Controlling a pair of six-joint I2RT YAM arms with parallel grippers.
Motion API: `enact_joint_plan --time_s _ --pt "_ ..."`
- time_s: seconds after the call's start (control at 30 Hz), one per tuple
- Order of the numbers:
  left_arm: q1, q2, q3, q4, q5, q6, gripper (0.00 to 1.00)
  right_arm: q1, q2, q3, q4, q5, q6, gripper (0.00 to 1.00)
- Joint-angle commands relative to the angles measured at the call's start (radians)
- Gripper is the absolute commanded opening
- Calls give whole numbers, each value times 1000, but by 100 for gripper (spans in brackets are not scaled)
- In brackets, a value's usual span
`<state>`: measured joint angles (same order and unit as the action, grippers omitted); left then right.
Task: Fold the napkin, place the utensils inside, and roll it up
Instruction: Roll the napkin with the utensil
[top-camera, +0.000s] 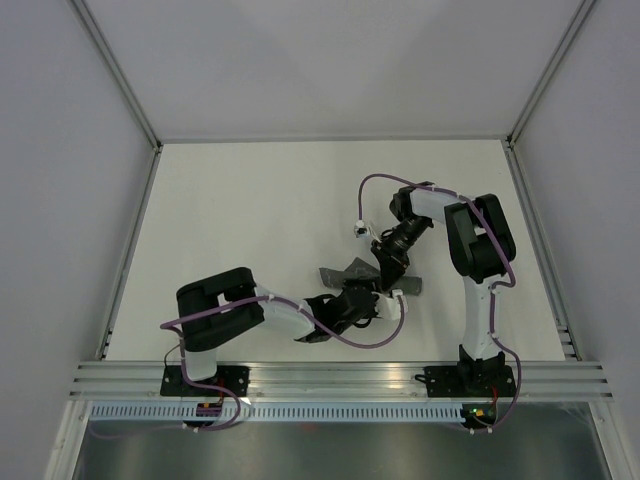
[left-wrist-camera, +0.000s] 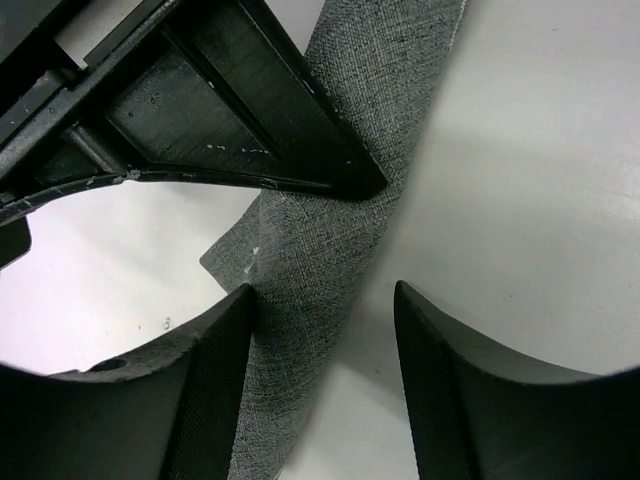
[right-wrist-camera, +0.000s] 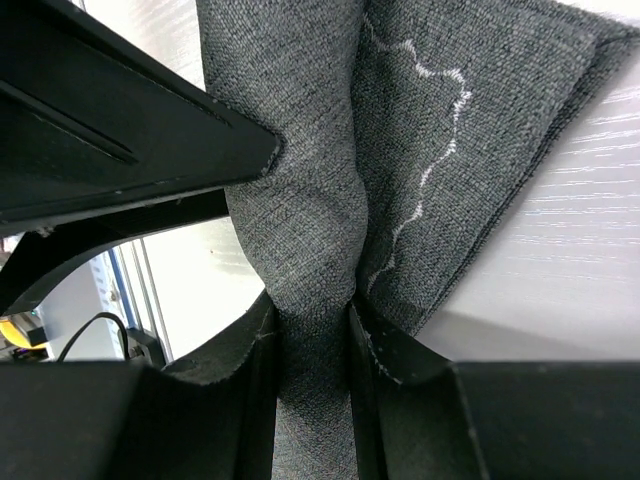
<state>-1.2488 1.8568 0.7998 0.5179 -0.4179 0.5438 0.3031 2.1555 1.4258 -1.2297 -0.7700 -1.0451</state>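
White table (top-camera: 250, 220) is bearing the limp napkin (right-wrist-camera: 300, 150) near its middle, right gripper (right-wrist-camera: 312, 315) pinching a fold, left gripper (left-wrist-camera: 322, 300) gaping.

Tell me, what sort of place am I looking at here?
Likely a robotics lab test cell: a white table walled by plain panels, an aluminium rail carrying the left arm and right arm, and a grey napkin to work on.

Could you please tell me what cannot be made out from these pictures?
- Fork: in no view; whether the napkin hides it is unclear.
- Napkin's overall shape: top view, too small, partly covered by the left gripper and right gripper.
- Napkin's ends: wrist views, cut off by the frame edges.
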Motion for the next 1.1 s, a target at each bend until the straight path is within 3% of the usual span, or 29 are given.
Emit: enact_joint_plan --time_s 0.0,0.23,0.33,0.43,0.67,1.07 --pt "-9 25 33 19 24 44 59 4 75 -22 121 115 -58 25" --pt "-5 70 68 -90 86 -30 41 2 64 -16 128 115 -43 31" --pt "0 82 78 -128 116 -54 12 2 44 -25 137 113 -30 40" --pt "2 82 79 -157 145 -70 4 2 18 -33 142 110 -17 54" --pt "14 71 82 -219 215 -97 2 2 -57 -39 156 104 39 70" --pt "66 47 102 -341 356 -157 2 -82 -289 -50 280 78 187 75"
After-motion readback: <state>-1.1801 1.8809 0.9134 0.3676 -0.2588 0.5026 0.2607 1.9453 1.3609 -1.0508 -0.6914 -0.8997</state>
